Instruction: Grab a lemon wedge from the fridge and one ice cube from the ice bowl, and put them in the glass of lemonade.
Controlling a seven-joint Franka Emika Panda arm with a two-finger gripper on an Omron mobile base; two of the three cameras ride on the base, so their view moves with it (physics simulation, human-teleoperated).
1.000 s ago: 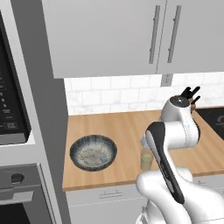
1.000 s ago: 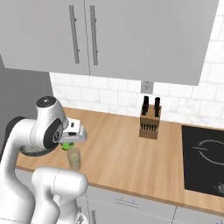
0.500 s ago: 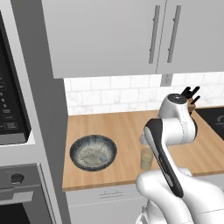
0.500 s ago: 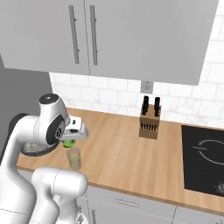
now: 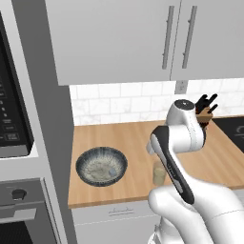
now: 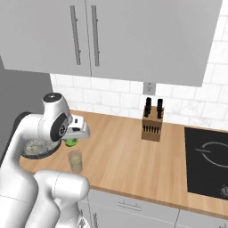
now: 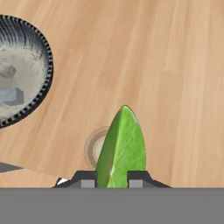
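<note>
Because the wedge has to drop into the drink, the gripper (image 7: 111, 177) hangs above the wooden counter (image 6: 120, 151) with its fingers pressed against both sides of the lemon wedge (image 7: 121, 148), the wedge's pointed end sticking out past the fingertips. In the hand view the glass of lemonade (image 7: 97, 148) sits directly below, its round rim partly hidden behind the wedge, so the hold looks nearly lined up over the opening, perhaps a touch off to one side. The right base view shows the same thing from the side: the green wedge (image 6: 71, 142) under the hand, the glass (image 6: 75, 161) just below and slightly forward of it, the two still apart.

The ice bowl (image 7: 22, 70) lies off to one side of the gripper, near the glass but not touching it, with a few pale ice cubes (image 7: 12, 95) inside. It stands close to where the counter ends against a tall grey panel (image 5: 50, 143), so I judge there is little room beyond it. On the far side of the gripper the counter runs bare up to the knife block (image 6: 152, 124), well apart, giving free space to swing. The glass stands close to the counter's front edge, so a lowering move should be straight down.
</note>
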